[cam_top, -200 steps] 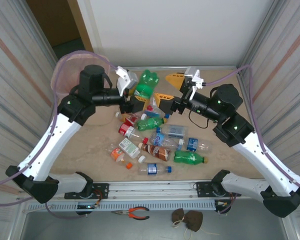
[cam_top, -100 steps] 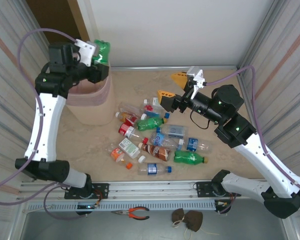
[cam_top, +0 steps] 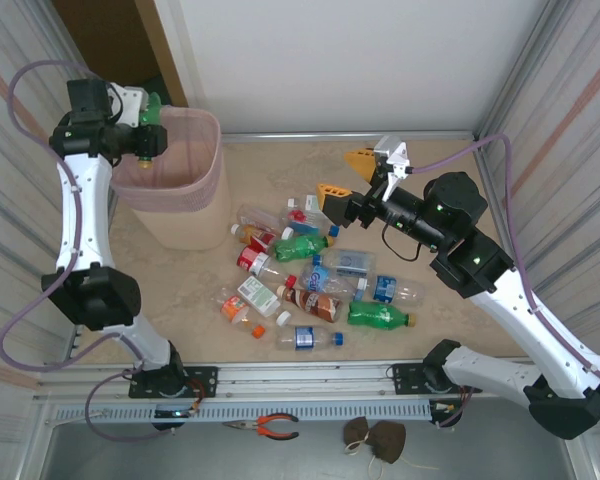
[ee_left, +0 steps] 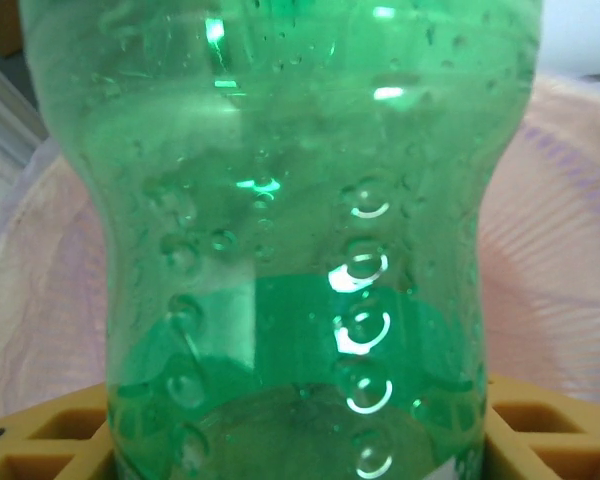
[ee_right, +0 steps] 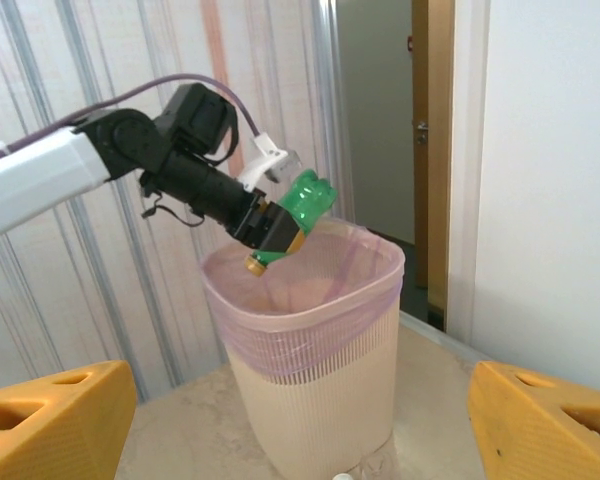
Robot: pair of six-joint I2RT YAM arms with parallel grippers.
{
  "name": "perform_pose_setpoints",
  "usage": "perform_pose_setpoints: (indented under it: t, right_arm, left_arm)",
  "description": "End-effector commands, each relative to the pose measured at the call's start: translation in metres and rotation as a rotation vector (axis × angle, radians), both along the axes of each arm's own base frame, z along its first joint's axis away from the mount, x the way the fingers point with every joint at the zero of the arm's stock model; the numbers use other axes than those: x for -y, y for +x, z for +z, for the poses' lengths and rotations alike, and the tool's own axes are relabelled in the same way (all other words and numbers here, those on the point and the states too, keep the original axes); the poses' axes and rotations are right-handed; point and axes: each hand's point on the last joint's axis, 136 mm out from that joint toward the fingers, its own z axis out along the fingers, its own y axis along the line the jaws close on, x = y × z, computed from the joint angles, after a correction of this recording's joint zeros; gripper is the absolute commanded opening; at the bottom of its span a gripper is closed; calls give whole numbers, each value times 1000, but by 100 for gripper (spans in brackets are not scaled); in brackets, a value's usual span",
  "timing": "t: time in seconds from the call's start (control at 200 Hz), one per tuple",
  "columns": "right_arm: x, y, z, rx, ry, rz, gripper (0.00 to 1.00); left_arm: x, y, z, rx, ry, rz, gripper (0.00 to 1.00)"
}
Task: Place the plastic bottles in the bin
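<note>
At the upper left of the overhead view the left arm (cam_top: 78, 200) reaches up and across to the bin (cam_top: 185, 215). The left jaws are clenched on a green bottle (cam_top: 153, 101), and the left wrist view shows its dimpled green plastic (ee_left: 300, 240) wedged between the yellow fingers (ee_left: 40, 445). From the right wrist camera the bottle (ee_right: 305, 205) hangs tilted above the rim of the bin (ee_right: 310, 400), over the open mouth near its left edge, not yet inside. The bin stands upright on the surface (cam_top: 460, 200) in the upper left, pink and ribbed.

In the middle of the overhead view the other plastic bottles (cam_top: 310, 280) lie in a loose heap on the surface, to the right of and below the bin and clear of it. Among them are a green one on its side (cam_top: 300, 246), another green one lower right (cam_top: 378, 316), a clear one with a blue label (cam_top: 308, 338) nearest the bottom edge, and a small one with an orange cap (cam_top: 235, 308) at the lower left of the heap.

On the right, the right arm (cam_top: 500, 290) holds the right jaws spread wide and empty above the upper edge of the heap, both yellow fingers (cam_top: 358, 158) well apart. Orange-handled pliers (cam_top: 265, 426) lie on the ledge at the bottom of the frame.
</note>
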Motion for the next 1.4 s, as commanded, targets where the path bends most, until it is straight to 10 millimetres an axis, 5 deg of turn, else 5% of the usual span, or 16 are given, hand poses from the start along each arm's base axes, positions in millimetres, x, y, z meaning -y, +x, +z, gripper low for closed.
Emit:
perform_pose_setpoints:
  t: [0.0, 0.321, 0.621, 0.847, 1.137, 1.393]
  right_arm:
    - [4, 1, 1, 24, -1, -23, 85]
    - [2, 3, 1, 27, 0, -20, 85]
    - [-4, 20, -20, -33, -31, -49, 86]
    - [0, 36, -39, -109, -59, -114, 86]
    - [16, 83, -99, -337, -165, -280, 85]
    - [23, 97, -139, -445, -253, -315, 84]
  left_arm:
    - [-10, 0, -14, -45, 51, 32, 51]
    - [-25, -4, -92, -213, 100, 89, 52]
    - [-29, -10, -148, -375, 106, 95, 53]
    - [-23, -10, -154, -397, 97, 80, 60]
    - [-15, -11, -144, -367, 73, 64, 67]
    - [-10, -12, -131, -333, 55, 53, 72]
